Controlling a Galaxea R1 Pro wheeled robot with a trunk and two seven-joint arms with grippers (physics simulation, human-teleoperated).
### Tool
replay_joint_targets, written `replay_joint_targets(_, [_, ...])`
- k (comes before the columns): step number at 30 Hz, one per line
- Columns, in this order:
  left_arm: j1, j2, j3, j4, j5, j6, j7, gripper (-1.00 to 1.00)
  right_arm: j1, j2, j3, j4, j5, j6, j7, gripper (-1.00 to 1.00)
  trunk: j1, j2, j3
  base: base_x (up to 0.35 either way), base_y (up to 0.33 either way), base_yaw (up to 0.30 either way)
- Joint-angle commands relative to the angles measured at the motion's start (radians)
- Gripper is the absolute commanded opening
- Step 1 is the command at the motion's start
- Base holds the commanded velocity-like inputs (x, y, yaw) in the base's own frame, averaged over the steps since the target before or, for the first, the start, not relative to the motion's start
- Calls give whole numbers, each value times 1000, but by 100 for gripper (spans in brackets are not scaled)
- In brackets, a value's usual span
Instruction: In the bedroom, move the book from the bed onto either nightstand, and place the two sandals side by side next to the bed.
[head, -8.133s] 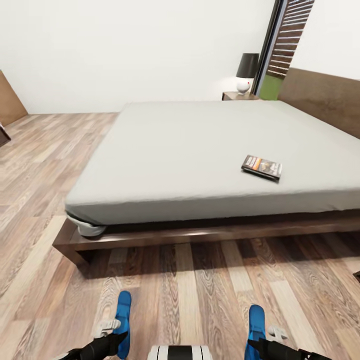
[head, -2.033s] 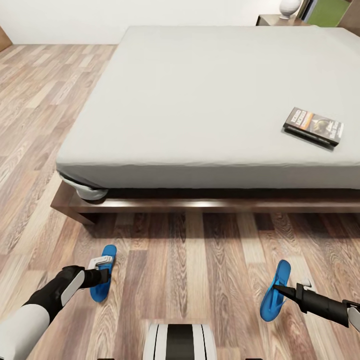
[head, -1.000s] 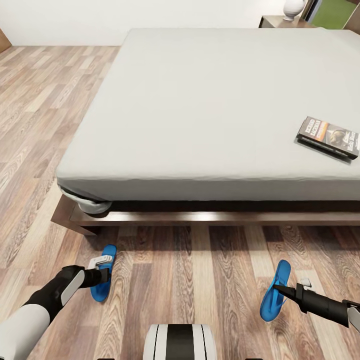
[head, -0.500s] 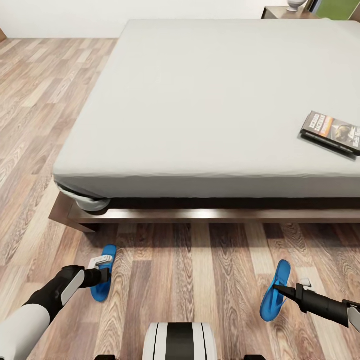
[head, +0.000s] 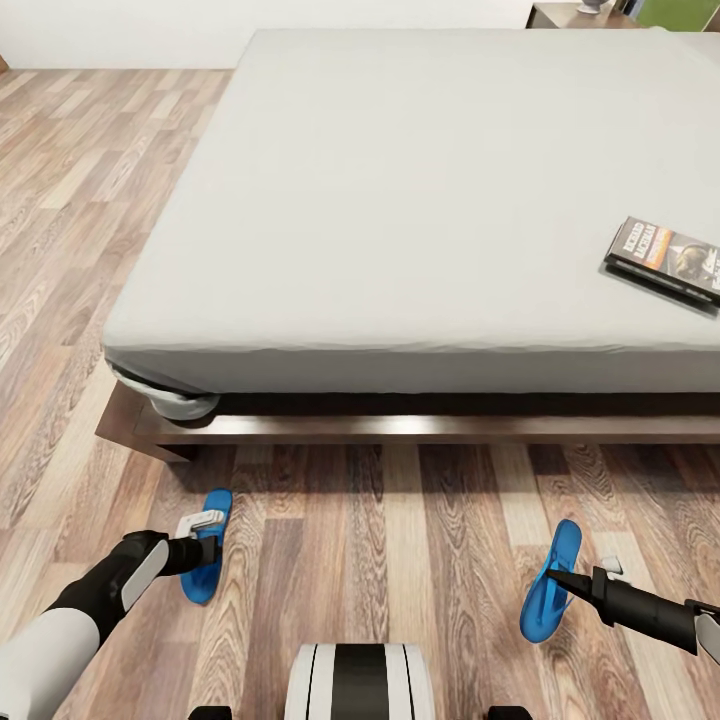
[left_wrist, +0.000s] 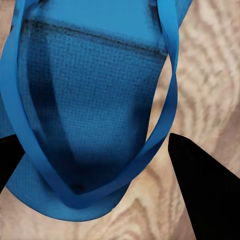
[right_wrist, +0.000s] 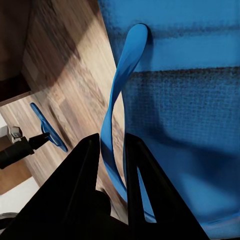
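Two sandals, left sandal and right sandal, each pinched by a tool; one book on the bed.

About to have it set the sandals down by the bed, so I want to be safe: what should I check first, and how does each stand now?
1. Left gripper holds left sandal: ok; fingers straddle it.
2. Right gripper pinches right sandal strap: ok.
3. Sandals side by side: not ok, far apart.
4. Floor beside bed free: ok.
5. Book moved to a nightstand: not ok, on mattress.
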Motion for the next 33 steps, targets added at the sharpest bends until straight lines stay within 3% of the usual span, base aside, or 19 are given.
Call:
replay_joint_targets(1, [0, 2, 7, -1, 0, 2, -3, -100, -1, -1, 6, 1, -10, 8, 3, -100, 0, 0, -1, 0, 0, 0])
replay_joint_targets(4, [0, 2, 60, -2, -1, 2, -3, -100, -1, -1, 6, 1, -10, 8, 3, -100, 0, 0, -1, 0, 0, 0])
replay_joint_targets(9, [0, 1, 104, -2, -2, 1, -3, -100, -1, -1, 6, 1, -10, 9, 3, -100, 0, 0, -1, 0, 0, 0])
replay_joint_targets(27, [0, -1, 113, -1, -4, 2, -3, -100, -1, -1, 5, 0, -10, 9, 3, -100, 0, 0, -1, 0, 0, 0])
replay_joint_targets(33, [0, -1, 113, -1, -4, 2, -3, -100, -1, -1, 5, 0, -10, 8, 3, -100, 2, -1, -20, 0, 0, 0])
